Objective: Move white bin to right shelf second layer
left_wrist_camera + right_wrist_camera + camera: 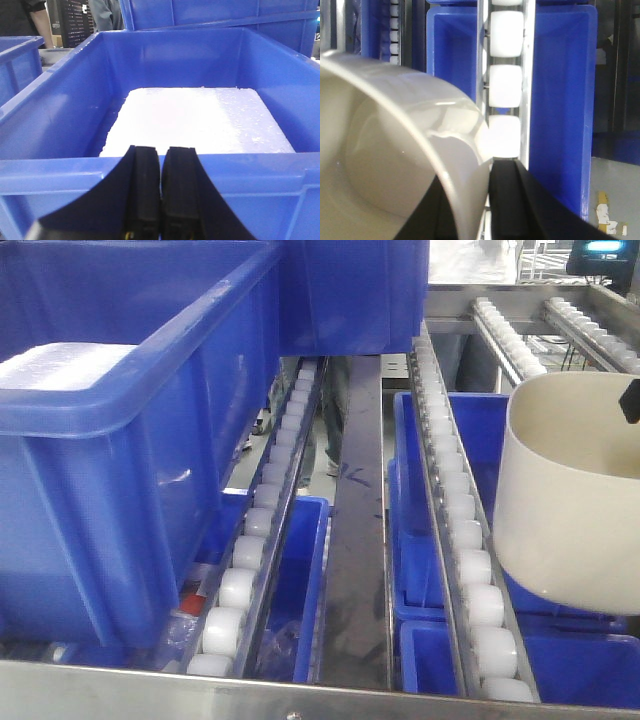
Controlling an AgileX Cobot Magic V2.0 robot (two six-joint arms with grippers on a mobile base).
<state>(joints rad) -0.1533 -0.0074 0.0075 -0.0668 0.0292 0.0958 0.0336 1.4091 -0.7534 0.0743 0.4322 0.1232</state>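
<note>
The white bin [570, 495] hangs tilted at the right of the front view, above the sloping roller rails of the right shelf second layer [462, 540]. My right gripper [470, 172] is shut on its rim, one finger inside the bin [385, 150] and the other finger [507, 200] outside; only a black tip of the gripper [630, 400] shows in the front view. A roller rail [506, 80] runs just beyond the bin's wall. My left gripper [161, 152] is shut on nothing, at the near rim of a blue crate [60, 170].
A big blue crate [110, 440] with a white foam slab [200, 120] fills the left. Another blue crate [350, 290] stands behind it. More blue crates [425, 540] lie under the rails. A steel edge [300, 695] crosses the front. A person [107, 15] stands behind.
</note>
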